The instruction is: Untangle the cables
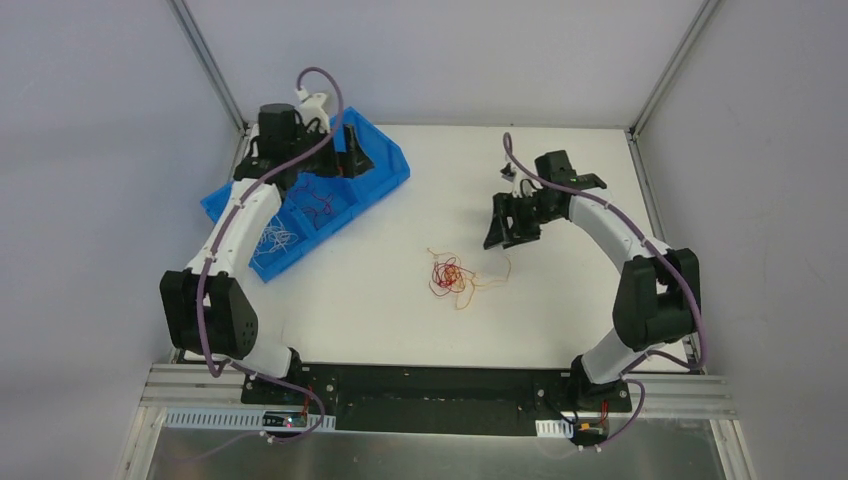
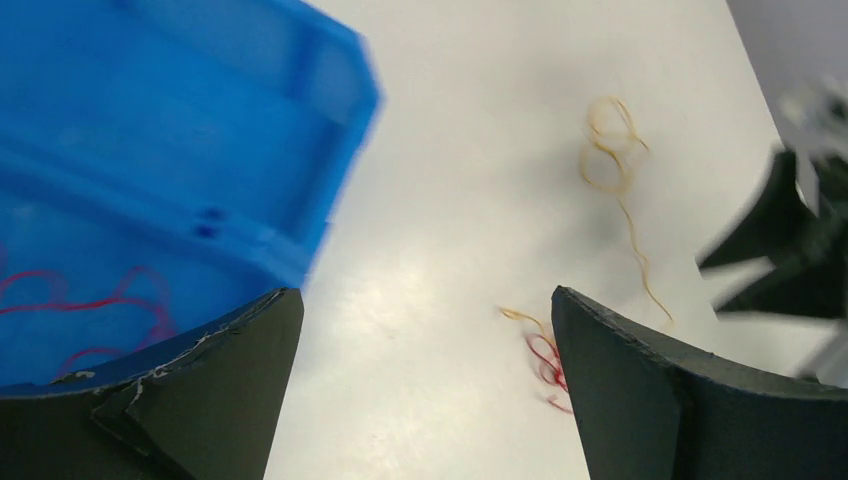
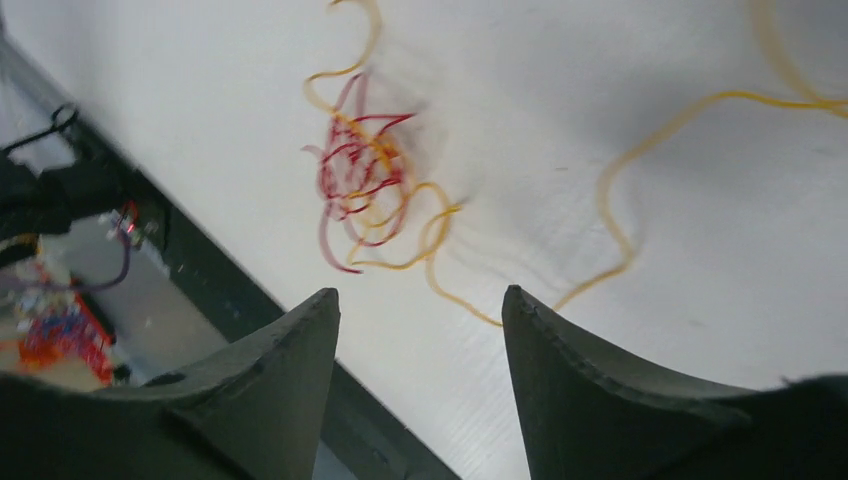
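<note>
We see the main tangle of thin, curly red and orange-yellow cables [image 1: 450,275] lying on the white tabletop [image 1: 400,330]. It sits near the middle, a little closer to the near edge than to the far one. One loose orange-yellow strand [image 1: 497,272] trails out of it toward the right edge.

The right gripper [image 3: 418,295] hangs above the table between the tangle and the far-right corner, apart from the wires. Its black fingers [image 3: 600,400] stand moderately parted and grip nothing; its wrist view shows the tangle lying on the table beyond the tips.

The left gripper [image 2: 425,298] is over the far-left part of the table, at the rim of a blue plastic divided bin [image 1: 385,175]. Its fingers [image 2: 230,400] are spread wide and hold nothing, one over the bin's edge and the other over bare table.

Inside the bin we make out red curly cables [image 1: 320,200] in one compartment. Whitish curly cables [image 1: 275,240] lie in the compartment at the bin's near end.
</note>
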Available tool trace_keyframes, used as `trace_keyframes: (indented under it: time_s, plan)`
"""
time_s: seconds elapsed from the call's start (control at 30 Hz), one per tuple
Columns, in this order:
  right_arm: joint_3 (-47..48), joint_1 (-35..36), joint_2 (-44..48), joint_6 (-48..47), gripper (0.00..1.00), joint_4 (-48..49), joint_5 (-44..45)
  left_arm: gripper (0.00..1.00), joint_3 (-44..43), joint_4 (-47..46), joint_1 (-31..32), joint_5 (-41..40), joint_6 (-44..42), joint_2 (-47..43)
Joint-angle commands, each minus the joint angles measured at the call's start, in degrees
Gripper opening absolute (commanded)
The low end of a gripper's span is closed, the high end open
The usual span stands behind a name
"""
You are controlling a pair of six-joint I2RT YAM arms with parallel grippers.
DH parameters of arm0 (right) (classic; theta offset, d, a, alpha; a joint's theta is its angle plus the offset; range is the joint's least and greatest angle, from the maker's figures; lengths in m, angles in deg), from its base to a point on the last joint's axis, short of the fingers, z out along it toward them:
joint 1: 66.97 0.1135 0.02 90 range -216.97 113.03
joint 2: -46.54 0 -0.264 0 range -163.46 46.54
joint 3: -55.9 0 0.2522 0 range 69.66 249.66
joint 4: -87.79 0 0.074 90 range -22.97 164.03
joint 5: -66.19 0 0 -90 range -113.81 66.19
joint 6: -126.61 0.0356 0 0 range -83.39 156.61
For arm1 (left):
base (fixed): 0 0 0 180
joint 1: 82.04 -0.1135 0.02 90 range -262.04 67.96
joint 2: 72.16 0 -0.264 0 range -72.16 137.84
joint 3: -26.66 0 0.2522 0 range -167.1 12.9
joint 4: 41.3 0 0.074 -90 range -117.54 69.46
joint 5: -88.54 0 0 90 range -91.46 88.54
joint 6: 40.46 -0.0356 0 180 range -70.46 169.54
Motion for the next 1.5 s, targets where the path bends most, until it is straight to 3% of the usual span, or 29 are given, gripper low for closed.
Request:
trace_keyframes:
  time_s: [0.0,0.07,0.17,0.4,0.57,0.63,0.7,0.73,0.97,1.1,1.33,1.47]
  plan:
    - [5.19,-5.05,-3.15,1.39,0.66,0.93,15.73,0.99,3.05,0.66,9.02,6.65,-6.17,1.90]
    - [8.33,-5.86,-6.74,2.36,0.73,1.60,25.84,0.99,2.65,0.71,11.58,7.20,-4.84,3.33]
    - [12.04,-6.90,-11.54,3.35,0.79,3.28,31.92,0.99,2.52,0.72,13.67,6.31,-3.85,4.47]
    - [20.10,-6.57,-22.79,0.77,0.77,5.30,32.87,0.99,2.93,0.63,13.95,4.28,-3.62,4.65]
    - [23.55,-5.18,-26.77,-3.16,0.58,1.62,30.51,0.99,2.32,0.81,13.95,3.21,-4.95,1.78]
    - [22.73,-4.72,-25.69,-5.79,0.36,1.65,29.43,0.99,1.81,0.86,13.95,2.52,-6.00,0.46]
    - [24.27,-4.77,-24.57,-8.19,0.02,-0.58,26.78,0.99,1.09,1.23,13.91,2.71,-7.20,-0.39]
    - [25.70,-4.78,-23.63,-8.85,0.00,-2.57,25.03,0.99,0.66,1.54,13.97,3.03,-7.75,-0.88]
    - [31.95,-4.77,-3.55,-5.96,0.00,-3.44,0.24,0.99,-1.36,1.94,13.95,9.76,-14.04,-5.91]
    - [38.36,-3.34,0.85,-1.54,0.00,-3.28,-8.74,0.99,-5.41,0.05,14.10,18.38,-15.99,-7.06]
    - [44.61,0.91,3.44,7.88,0.00,5.40,-14.62,0.99,-12.64,-10.63,18.02,23.63,-12.84,-5.97]
    - [47.83,2.90,3.07,12.60,0.00,10.13,-13.75,0.99,-10.87,-12.57,22.16,26.51,-11.03,-4.90]
